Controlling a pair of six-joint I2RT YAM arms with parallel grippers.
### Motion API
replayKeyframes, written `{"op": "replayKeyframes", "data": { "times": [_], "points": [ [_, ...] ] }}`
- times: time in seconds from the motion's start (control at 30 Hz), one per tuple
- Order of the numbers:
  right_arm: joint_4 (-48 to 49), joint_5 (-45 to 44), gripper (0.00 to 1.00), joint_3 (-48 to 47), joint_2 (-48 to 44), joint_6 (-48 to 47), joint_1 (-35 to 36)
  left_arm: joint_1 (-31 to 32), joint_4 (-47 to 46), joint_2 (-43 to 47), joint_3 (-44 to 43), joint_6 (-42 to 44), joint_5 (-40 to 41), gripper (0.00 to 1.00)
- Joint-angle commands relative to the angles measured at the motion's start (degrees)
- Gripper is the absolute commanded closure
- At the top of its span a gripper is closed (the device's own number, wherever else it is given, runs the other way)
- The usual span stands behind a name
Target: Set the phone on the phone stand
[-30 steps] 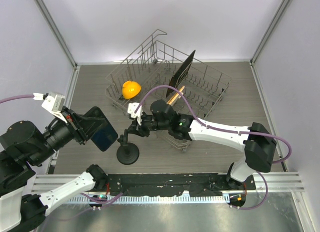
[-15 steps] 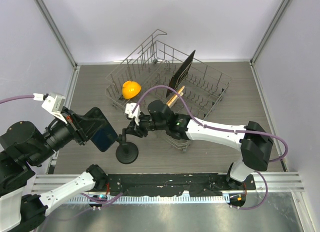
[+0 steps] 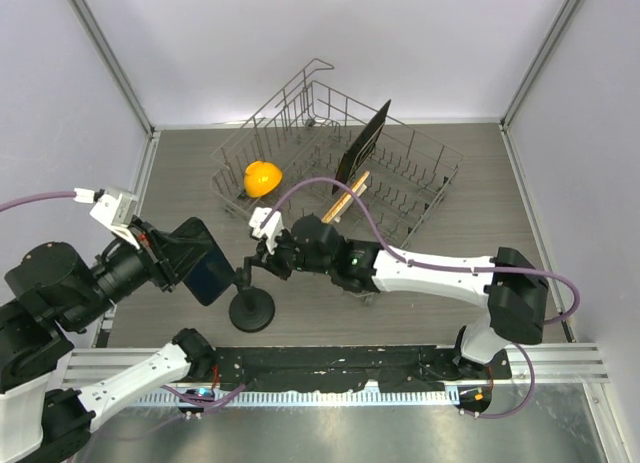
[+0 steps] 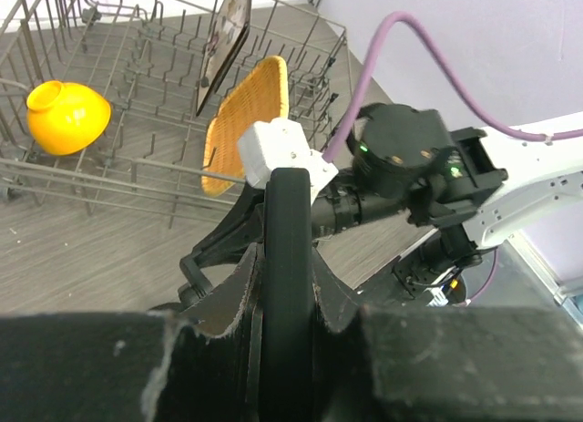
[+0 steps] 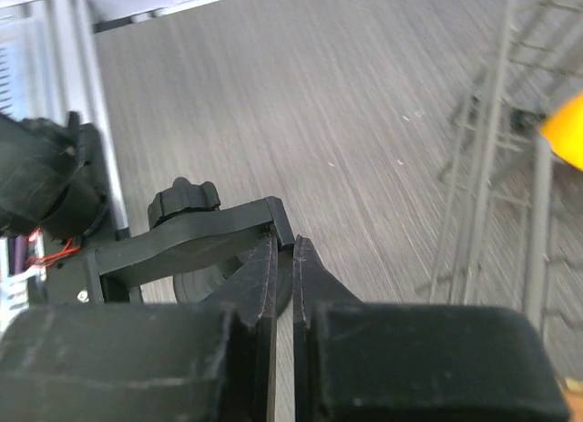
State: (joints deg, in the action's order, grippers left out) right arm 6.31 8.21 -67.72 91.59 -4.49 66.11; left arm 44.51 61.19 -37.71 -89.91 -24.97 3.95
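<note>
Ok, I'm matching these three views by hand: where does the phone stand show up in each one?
Top external: phone stand low, left of centre, its clip in the right gripper.
Left wrist: partly seen, left of centre, behind the edge-on phone.
Right wrist: lower left, at the fingertips.
Shared landmark: orange bowl.

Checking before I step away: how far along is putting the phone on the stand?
Done: the phone is lifted, clamped in the left jaws. In hand: the right jaws pinch the phone stand at its clip. Left: the phone hangs apart from the stand, not yet seated.
</note>
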Motion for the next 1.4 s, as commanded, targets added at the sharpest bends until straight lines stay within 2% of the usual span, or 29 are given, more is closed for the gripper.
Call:
{"op": "replayKeyframes", "data": {
  "times": [0.0,0.03,0.07,0.1,0.2,0.3,0.43,0.57,0.7,0.93,1.2,1.23,1.27,1.33,1.37],
  "points": [
    [6.2,-30.3,1.0,2.4,-6.9,9.2,5.8,0.0,-4.8,-1.0,1.7,1.3,-0.5,1.0],
    [6.3,-34.6,1.0,2.9,-7.6,9.8,6.8,0.0,-5.2,-1.2,2.2,1.4,-0.5,1.0],
    [6.4,-42.5,1.0,4.0,-8.2,10.6,7.6,0.0,-6.1,-1.6,3.2,1.4,-0.7,1.0],
    [6.3,-45.9,1.0,4.5,-9.4,12.5,8.2,0.0,-6.5,-1.8,3.8,1.3,-1.0,1.0],
    [5.3,-53.7,1.0,6.2,-11.3,16.2,9.6,0.0,-8.2,-3.0,6.0,0.8,-2.7,1.0],
    [3.3,-57.2,1.0,6.8,-12.0,20.4,10.0,0.0,-10.7,-3.2,8.5,1.1,-6.5,1.0],
    [-0.9,-57.8,1.0,5.2,-11.9,25.9,10.5,0.0,-16.3,-1.2,13.8,1.9,-10.3,1.0],
    [-0.5,-55.3,1.0,5.8,-11.6,28.0,11.2,0.0,-21.7,0.4,17.7,1.5,-13.4,1.0],
    [-1.3,-56.3,1.0,6.3,-11.3,29.8,12.0,0.0,-20.8,0.6,18.4,1.6,-12.3,1.0],
    [-2.8,-63.6,1.0,4.2,-9.1,33.6,15.8,0.0,-19.7,3.1,20.2,1.8,-10.6,1.0],
    [-2.9,-60.9,1.0,4.4,-7.5,34.2,16.3,0.0,-18.0,6.4,20.9,1.2,-9.0,1.0],
    [-3.3,-59.3,0.98,4.4,-7.6,34.1,16.3,0.0,-17.9,6.7,21.0,1.2,-8.8,1.0],
    [-3.8,-58.5,0.88,4.3,-7.7,33.9,16.3,0.0,-17.5,6.8,21.1,1.1,-8.8,1.0],
    [-5.3,-56.1,0.75,4.1,-8.2,34.1,16.2,0.0,-17.2,7.1,21.1,1.1,-8.6,1.0],
    [-5.6,-55.3,0.64,4.3,-8.4,34.1,16.3,0.0,-17.0,7.2,21.1,1.1,-8.5,1.0]
  ]
}}
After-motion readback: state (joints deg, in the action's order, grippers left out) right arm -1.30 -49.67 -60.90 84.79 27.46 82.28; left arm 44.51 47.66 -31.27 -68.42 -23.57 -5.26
